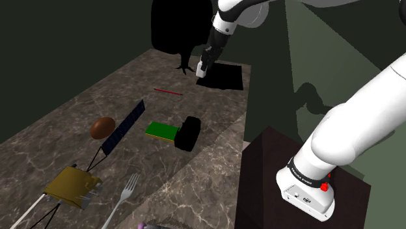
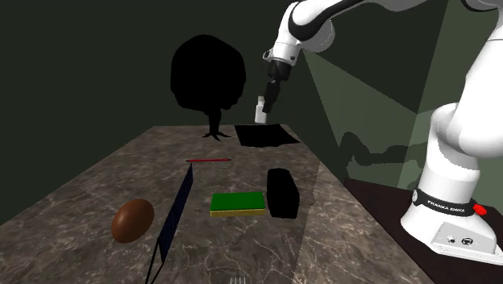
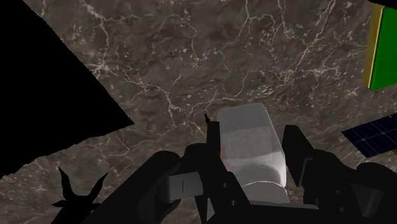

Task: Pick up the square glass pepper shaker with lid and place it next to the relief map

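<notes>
Clamping the pale translucent square shaker (image 3: 251,149) between its fingers, your pincer (image 2: 263,105) hangs above the marbled table (image 1: 78,110). Close below it, a little to one side, lies a flat black sheet (image 1: 224,75). Farther towards the stand you see a red stick (image 1: 167,91), a green block (image 1: 161,131) and a black box (image 1: 189,133).

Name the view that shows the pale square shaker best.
The wrist view: the pale translucent square shaker looms close, clasped in the black hand. The shoulder and second exterior views show a small white block far off.
</notes>
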